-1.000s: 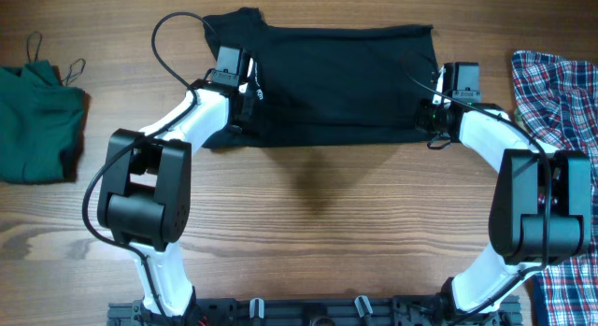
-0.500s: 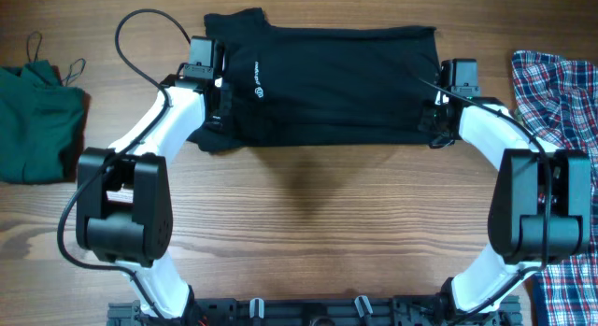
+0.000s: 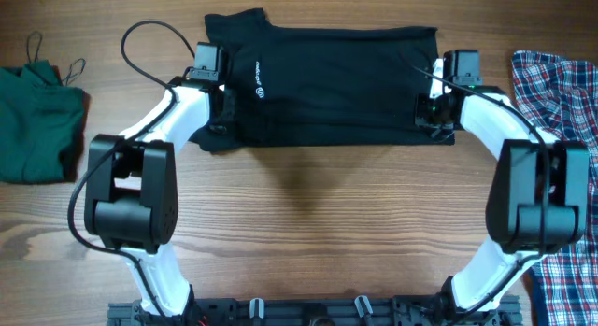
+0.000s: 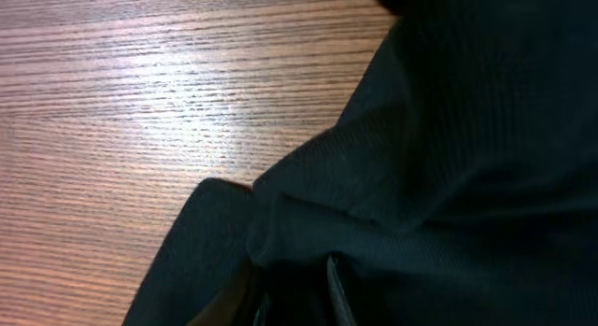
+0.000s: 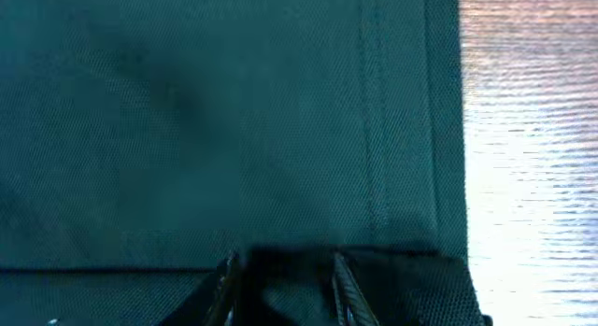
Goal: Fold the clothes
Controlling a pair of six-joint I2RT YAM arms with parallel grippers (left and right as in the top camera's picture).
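Observation:
The black shirt (image 3: 346, 83) lies folded into a wide band at the table's far middle, with its small white logo (image 3: 259, 91) showing near the left end. My left gripper (image 3: 220, 120) sits at the shirt's lower left corner. In the left wrist view its fingers (image 4: 294, 303) are partly open over a bunched fold of the black cloth (image 4: 448, 130). My right gripper (image 3: 435, 120) sits at the lower right corner. In the right wrist view its fingers (image 5: 285, 289) are parted over a dark flap at the hemmed edge of the shirt (image 5: 234, 111).
A dark green strappy top (image 3: 37, 120) lies crumpled at the far left. A red-blue-white plaid shirt (image 3: 551, 83) lies along the right edge. The bare wooden table (image 3: 308, 223) stretches in front of the black shirt, between both arms.
My left gripper has slid left off the shirt's chest, uncovering the white logo, then eased back a little. My right gripper has stayed almost in place at the shirt's right edge.

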